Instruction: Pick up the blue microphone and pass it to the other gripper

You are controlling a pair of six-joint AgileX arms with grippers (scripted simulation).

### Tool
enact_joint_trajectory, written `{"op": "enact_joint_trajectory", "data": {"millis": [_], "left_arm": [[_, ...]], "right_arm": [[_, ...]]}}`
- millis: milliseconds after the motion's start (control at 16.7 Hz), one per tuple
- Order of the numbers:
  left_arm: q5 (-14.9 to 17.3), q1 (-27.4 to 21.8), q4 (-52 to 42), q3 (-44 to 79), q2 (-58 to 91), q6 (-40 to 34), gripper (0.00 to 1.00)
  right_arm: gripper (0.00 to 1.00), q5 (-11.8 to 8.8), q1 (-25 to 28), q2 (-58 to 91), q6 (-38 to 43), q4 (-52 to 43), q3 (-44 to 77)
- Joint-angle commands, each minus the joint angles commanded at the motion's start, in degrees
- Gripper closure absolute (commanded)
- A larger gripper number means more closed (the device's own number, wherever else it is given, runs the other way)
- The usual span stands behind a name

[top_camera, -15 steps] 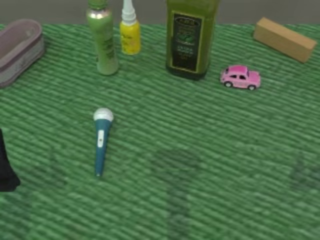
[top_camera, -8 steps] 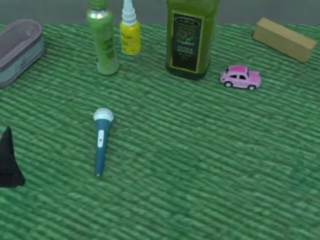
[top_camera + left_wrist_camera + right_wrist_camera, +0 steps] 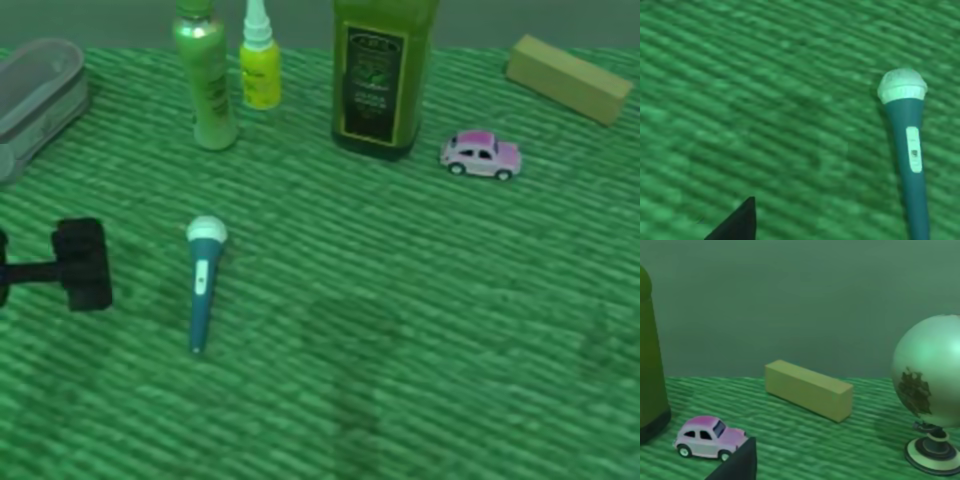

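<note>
The blue microphone (image 3: 203,283) lies flat on the green cloth left of centre, its white head toward the back and its teal handle toward the front. My left gripper (image 3: 82,262) hovers to its left, open and apart from it, holding nothing. The left wrist view shows the microphone (image 3: 910,150) off to one side and one black fingertip (image 3: 740,225) over bare cloth. The other gripper, my right one, is outside the top view. Only one of its fingertips (image 3: 740,462) shows in the right wrist view, set off-centre, with nothing held.
Along the back stand a green spray bottle (image 3: 205,85), a yellow dropper bottle (image 3: 260,70) and a large olive-oil bottle (image 3: 378,80). A pink toy car (image 3: 481,154), a wooden block (image 3: 568,78), a grey case (image 3: 35,95) and a globe (image 3: 932,385) sit farther out.
My left gripper has come in from the left edge toward the microphone and now shows more fully. The microphone has not moved.
</note>
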Motion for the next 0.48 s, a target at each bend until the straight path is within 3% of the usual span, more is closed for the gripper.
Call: {"op": "enact_joint_trajectory", "data": {"millis": [480], "left_arm": [[-0.61, -9.47, -17.5, 27.81, 41.61, -8.83, 0.0]], "right_arm": [[0.0, 0.0, 0.0, 0.0, 0.0, 0.0, 0.0]]}}
